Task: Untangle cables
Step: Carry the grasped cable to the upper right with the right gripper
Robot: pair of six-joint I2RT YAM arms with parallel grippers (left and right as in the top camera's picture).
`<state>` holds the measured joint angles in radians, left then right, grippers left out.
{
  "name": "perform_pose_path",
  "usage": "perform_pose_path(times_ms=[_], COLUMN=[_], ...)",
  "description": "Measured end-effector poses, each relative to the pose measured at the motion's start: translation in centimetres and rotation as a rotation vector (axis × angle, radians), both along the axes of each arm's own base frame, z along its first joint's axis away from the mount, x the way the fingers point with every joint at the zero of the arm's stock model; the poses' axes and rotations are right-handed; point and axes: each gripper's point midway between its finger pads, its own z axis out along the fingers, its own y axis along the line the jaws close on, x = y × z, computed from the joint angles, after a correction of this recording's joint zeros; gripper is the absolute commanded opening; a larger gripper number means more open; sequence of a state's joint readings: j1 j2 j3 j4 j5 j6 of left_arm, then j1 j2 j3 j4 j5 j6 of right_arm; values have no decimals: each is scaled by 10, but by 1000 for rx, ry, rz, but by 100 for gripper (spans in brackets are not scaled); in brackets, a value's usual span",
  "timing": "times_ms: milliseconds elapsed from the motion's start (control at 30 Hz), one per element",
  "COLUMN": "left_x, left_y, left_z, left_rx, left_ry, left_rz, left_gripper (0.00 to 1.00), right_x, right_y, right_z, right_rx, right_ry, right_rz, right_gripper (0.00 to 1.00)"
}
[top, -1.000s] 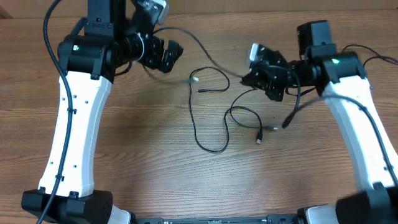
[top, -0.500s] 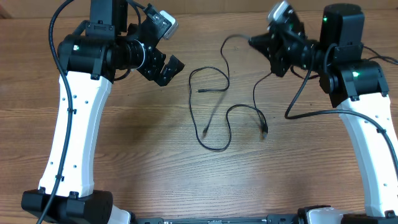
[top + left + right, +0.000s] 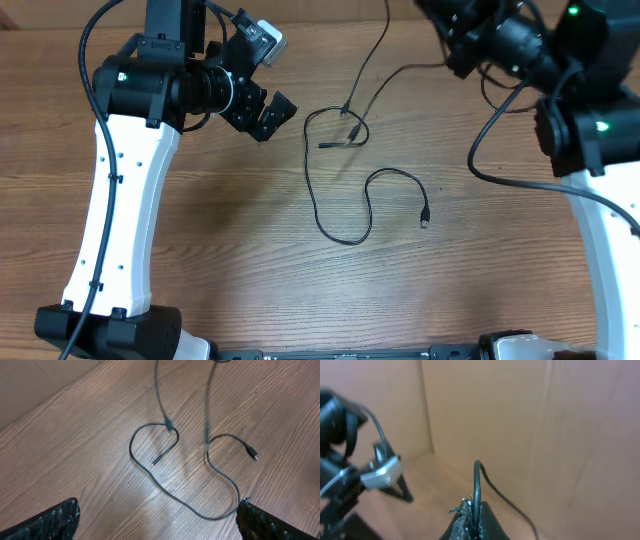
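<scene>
One cable [image 3: 478, 477] was pinched in the closed right fingers [image 3: 472, 519] at 1 o'clock, apparently to lift it off the looped cable [image 3: 343, 242] at centre of the table [image 3: 220, 250], while open left fingers [image 3: 268, 110] hovered at 10 o'clock.

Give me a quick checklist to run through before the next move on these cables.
1. Right gripper has a firm hold: ok, shut on the held cable.
2. Left gripper free to help: ok, open with nothing between its fingers.
3. Held cable separated from the table cable: ok, the hanging strands are clear of its upper loop.
4. Real knot between the two: ok, none, the strands hang free.
5. Plug of the table cable free: ok, it lies alone on the wood.
6. Arms apart: ok, wide gap in the overhead view.
</scene>
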<state>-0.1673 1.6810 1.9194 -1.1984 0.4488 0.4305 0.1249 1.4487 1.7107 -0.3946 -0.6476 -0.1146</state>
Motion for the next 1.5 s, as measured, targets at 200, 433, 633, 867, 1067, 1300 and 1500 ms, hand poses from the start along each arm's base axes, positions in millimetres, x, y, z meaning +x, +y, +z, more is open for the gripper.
perform_pose_path(times_ms=[200,433,633,867,1067,1300,1500], left_x=[0,0,0,0,0,0,0], left_y=[0,0,0,0,0,0,0], left_z=[0,0,0,0,0,0,0], left_rx=[0,0,0,0,0,0,0], left_ry=[0,0,0,0,0,0,0], left_rz=[0,0,0,0,0,0,0], left_gripper=[100,100,100,100,100,100,99], right_x=[6,28,33,28,14,15,21], right_y=[-19,-58,-97,-167,-215,-224,-213], right_z=[11,-6,-32,-66,-92,-116,-119], right_rx=[4,-31,-89,-137,-151,-145,-122], right_ry=[-13,49,146,288,411,505,512], right_rz=[-135,-401,-593,-784,-891,-875,-808], right_gripper=[4,4,4,4,4,4,4])
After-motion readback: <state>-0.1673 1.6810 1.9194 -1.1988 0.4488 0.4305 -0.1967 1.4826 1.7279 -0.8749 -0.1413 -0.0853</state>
